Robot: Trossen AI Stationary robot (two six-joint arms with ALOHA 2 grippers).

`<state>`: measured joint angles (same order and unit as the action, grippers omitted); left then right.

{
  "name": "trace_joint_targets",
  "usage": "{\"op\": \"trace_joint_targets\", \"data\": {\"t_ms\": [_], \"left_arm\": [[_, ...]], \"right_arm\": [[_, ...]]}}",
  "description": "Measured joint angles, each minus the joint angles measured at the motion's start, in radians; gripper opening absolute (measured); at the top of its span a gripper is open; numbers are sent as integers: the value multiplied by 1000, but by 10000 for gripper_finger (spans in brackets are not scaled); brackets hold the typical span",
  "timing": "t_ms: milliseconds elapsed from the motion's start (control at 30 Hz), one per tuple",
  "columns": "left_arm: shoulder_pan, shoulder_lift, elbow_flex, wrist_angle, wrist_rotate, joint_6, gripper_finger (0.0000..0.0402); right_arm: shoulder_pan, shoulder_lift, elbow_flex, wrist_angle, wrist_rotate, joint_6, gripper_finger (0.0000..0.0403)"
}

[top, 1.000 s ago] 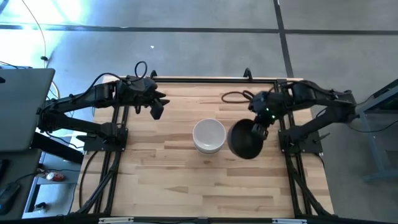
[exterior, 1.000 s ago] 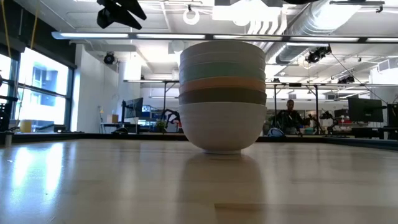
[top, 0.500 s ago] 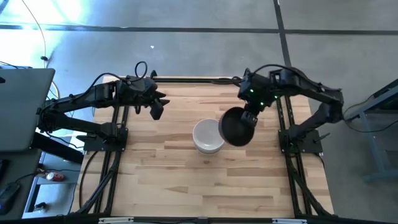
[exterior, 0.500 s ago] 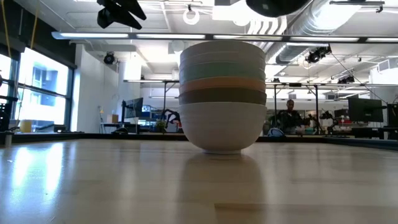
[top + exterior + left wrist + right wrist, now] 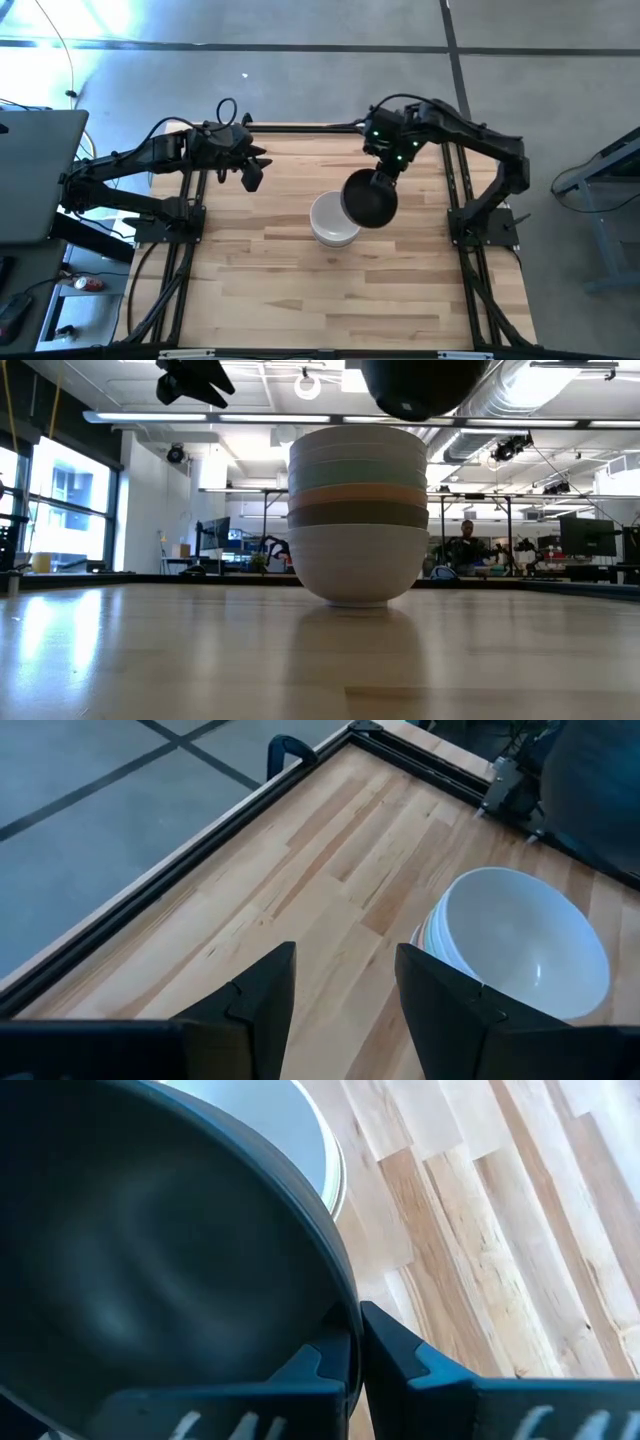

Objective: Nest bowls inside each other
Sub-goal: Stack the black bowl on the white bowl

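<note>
Black bowl [image 5: 369, 200] shifted since a second ago: then already held up beside the stack on the side of the right arm's base, half a second ago closer, now still hanging in the air with its edge overlapping the stack's rim in the high view. Seen in the low view as a dark rounded underside [image 5: 420, 385] above the stack and a little off its centre, not touching the top bowl. Stack of nested bowls [image 5: 357, 510] unmoved on the wooden table [image 5: 300, 290], near its middle: white bowl [image 5: 357, 565] at the base, then olive green [image 5: 357, 515], peach-orange [image 5: 357, 494], pale mint green [image 5: 357, 470], pale rims above that; white interior uppermost [image 5: 530, 945].

Right gripper [image 5: 388, 172] pinching the black bowl's rim, on the edge farther from the stack, one finger inside the wall and one outside [image 5: 400, 1355]; arm swung in toward the stack from its earlier place. Bowl wall filling most of the right wrist view [image 5: 150, 1280], stack's white rim just past it.

Left gripper [image 5: 252, 170] unchanged, well apart from the stack toward the left arm's base, raised off the table, fingers [image 5: 445, 1005] spread with nothing between them
</note>
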<state>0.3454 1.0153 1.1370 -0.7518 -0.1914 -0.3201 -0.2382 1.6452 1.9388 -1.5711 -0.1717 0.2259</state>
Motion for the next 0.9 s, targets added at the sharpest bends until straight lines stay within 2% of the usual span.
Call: {"op": "trace_joint_targets", "data": {"t_ms": [300,900], "left_arm": [[0,0,0,-11,-3,10,164],[0,0,0,-130,-93,17,164]], "right_arm": [[-44,57,0,4,-28,-22,0],[-63,151,0,20,-100,6,0]]}}
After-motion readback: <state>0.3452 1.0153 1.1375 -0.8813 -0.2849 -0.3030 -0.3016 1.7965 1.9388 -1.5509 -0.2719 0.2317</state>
